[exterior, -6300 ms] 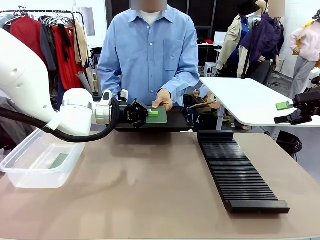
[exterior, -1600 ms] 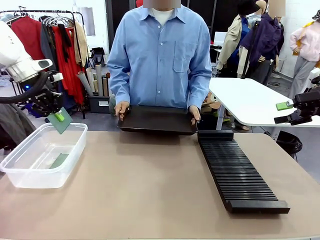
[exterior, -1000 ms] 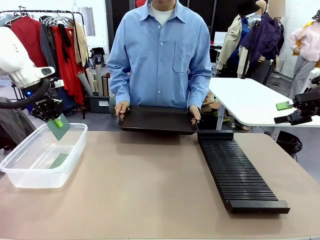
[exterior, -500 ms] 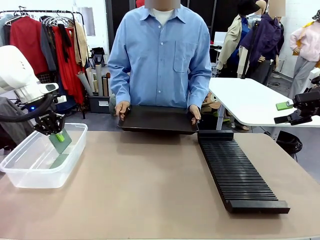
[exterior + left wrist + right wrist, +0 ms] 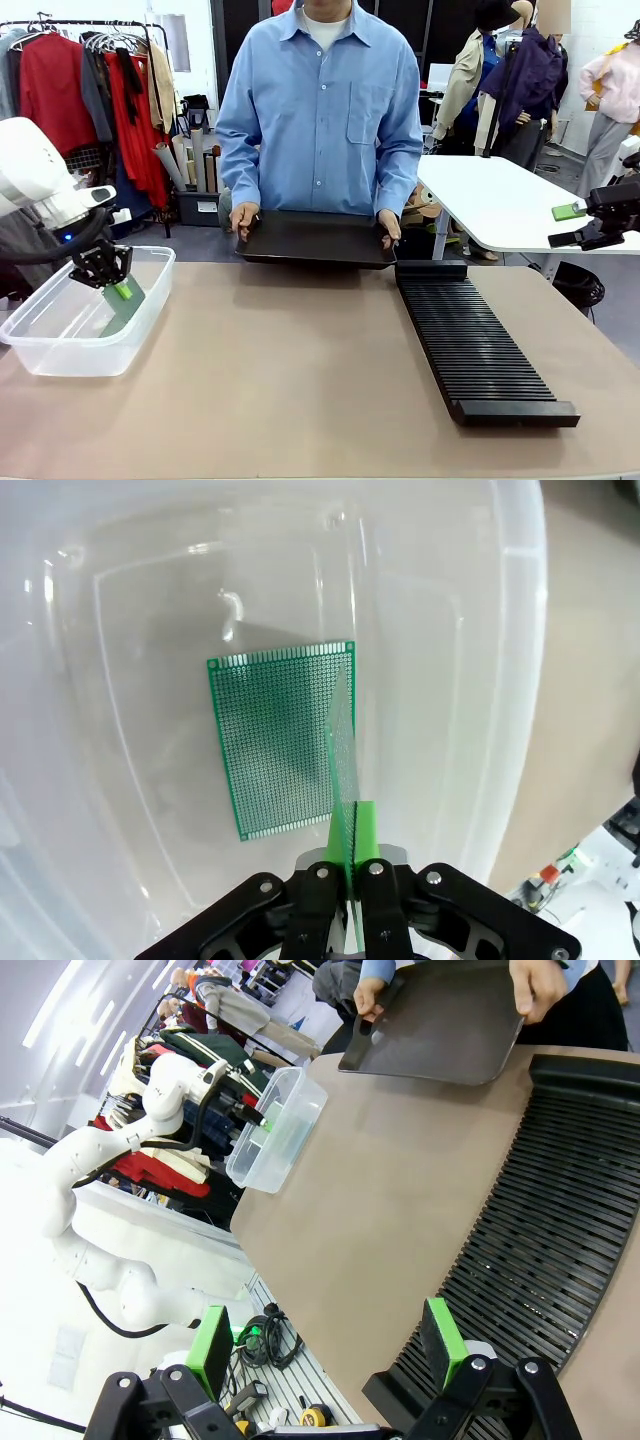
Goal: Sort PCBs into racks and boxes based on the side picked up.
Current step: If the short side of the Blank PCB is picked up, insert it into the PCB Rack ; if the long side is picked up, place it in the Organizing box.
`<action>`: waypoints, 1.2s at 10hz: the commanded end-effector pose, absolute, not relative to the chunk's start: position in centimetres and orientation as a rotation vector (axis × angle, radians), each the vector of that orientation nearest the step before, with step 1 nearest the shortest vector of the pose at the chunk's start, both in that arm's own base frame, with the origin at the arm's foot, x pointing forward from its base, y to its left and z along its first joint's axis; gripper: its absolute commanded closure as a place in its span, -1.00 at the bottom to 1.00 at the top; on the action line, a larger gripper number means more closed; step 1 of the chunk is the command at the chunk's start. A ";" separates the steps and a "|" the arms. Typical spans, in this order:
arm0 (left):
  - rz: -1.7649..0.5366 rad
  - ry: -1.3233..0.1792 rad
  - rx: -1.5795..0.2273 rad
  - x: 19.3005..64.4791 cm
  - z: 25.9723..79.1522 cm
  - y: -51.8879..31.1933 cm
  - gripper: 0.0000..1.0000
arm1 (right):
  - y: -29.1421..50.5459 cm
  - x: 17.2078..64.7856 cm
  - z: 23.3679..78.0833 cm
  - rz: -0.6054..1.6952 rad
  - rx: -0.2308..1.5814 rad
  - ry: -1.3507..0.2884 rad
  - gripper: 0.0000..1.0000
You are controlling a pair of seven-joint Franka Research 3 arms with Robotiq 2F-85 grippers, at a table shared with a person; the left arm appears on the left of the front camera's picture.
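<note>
My left gripper (image 5: 118, 287) is shut on the edge of a green PCB (image 5: 126, 300), holding it upright and low inside the clear box (image 5: 60, 355) at the table's left. In the left wrist view the held PCB (image 5: 343, 750) stands edge-on between my fingers (image 5: 352, 852), just above a second PCB (image 5: 275, 742) lying flat on the box floor (image 5: 150, 680). The long black rack (image 5: 475, 340) lies on the right. My right gripper (image 5: 566, 225) hovers off the table's right side, open and empty (image 5: 328, 1345).
A person at the far side holds a flat black tray (image 5: 315, 238) by both ends at the table's far edge. A white side table (image 5: 500, 200) stands behind the rack. In the right wrist view the rack (image 5: 540, 1220) lies below my fingers, the box (image 5: 285, 1120) farther off.
My left gripper has come down with the PCB from above the box's rim to low inside the box. The person, tray and right arm have not moved.
</note>
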State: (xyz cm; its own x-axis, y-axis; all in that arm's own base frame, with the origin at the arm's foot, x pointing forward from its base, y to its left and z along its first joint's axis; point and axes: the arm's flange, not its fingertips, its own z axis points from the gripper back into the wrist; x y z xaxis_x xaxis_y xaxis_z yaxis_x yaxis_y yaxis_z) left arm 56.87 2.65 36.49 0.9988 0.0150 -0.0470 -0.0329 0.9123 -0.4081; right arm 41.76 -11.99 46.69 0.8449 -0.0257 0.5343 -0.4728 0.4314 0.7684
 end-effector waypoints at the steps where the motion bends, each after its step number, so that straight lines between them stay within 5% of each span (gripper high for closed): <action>1: 0.030 0.026 -0.463 56.1 35.4 3.2 1.00 | -11.9 41.7 46.9 0.292 1.105 -0.517 -1.00; 3: 0.046 0.044 -0.462 56.1 34.2 3.7 0.88 | -11.9 41.7 46.9 0.292 1.105 -0.517 -1.00; 8: 0.041 0.008 -0.391 56.3 35.4 4.0 -1.00 | -11.9 41.7 46.9 0.292 1.105 -0.517 -1.00; 12: 0.053 -0.060 -0.296 56.0 39.1 4.0 -1.00 | -11.9 41.7 46.9 0.292 1.105 -0.517 -1.00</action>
State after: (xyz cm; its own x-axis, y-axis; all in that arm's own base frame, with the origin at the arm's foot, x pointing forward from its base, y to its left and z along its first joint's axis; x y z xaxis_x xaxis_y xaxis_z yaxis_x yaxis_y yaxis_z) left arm 56.72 4.34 38.54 0.9986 0.0358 0.0382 -0.0210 0.9422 -0.3344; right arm 41.76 -11.99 46.69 0.8449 -0.0257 0.5343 -0.4727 0.4314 0.7684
